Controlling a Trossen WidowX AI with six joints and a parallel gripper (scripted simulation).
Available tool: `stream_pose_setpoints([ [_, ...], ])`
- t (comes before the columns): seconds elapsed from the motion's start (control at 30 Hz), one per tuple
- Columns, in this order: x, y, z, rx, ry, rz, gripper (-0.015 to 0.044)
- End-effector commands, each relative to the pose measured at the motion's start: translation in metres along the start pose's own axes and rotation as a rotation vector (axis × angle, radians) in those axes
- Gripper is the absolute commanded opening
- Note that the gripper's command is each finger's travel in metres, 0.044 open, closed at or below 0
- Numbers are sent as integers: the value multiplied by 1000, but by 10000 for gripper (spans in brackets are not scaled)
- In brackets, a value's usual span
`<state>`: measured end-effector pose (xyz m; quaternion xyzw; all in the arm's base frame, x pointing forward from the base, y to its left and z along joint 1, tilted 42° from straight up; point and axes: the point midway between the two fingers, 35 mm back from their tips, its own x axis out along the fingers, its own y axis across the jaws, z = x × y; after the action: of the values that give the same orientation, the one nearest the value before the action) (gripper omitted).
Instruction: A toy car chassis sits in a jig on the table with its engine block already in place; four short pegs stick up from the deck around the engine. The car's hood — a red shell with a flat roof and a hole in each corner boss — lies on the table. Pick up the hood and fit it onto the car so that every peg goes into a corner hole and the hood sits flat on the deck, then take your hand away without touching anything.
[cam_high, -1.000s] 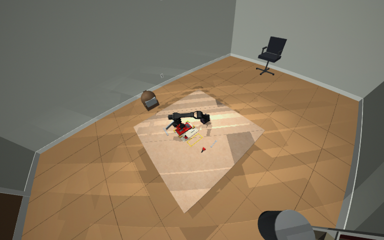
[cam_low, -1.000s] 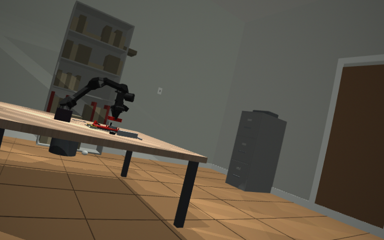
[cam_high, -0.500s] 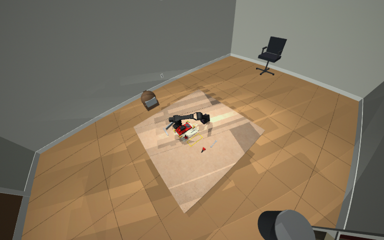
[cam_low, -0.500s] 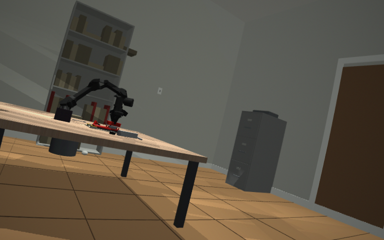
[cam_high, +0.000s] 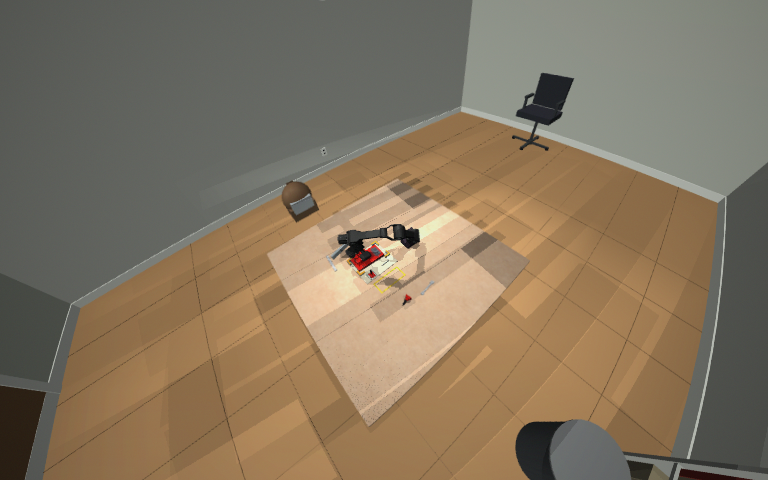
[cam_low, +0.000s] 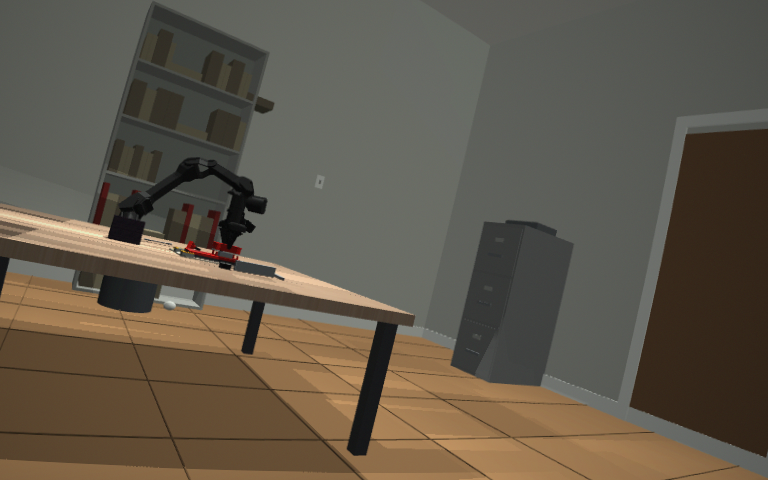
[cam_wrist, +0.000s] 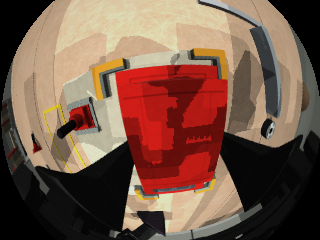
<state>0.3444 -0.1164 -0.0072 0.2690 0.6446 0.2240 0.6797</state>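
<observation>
No words or labels can be read on anything. There is one red hood (cam_wrist: 172, 127), and the pincer (cam_wrist: 175, 190) is open around it, its two dark fingers spread wide on either side. In the wrist view the hood fills the middle, right over the car jig (cam_wrist: 110, 70) with its orange corners. One grey bar (cam_wrist: 267, 54) lies on the worktop (cam_wrist: 154, 7) at the upper right.

Hood (cam_wrist: 172, 127) sits between the gripper (cam_wrist: 175, 180) fingers, above the jig (cam_wrist: 110, 70). Chassis (cam_wrist: 80, 120) projects left of it. A bar (cam_wrist: 267, 54) lies on the table (cam_wrist: 147, 7), right.
</observation>
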Motion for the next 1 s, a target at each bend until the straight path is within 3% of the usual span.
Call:
stream_pose_setpoints([
  [0.0, -1, 0, 2, 0, -6, 1, 0],
  [0.97, 8, 0, 2, 0, -6, 1, 0],
])
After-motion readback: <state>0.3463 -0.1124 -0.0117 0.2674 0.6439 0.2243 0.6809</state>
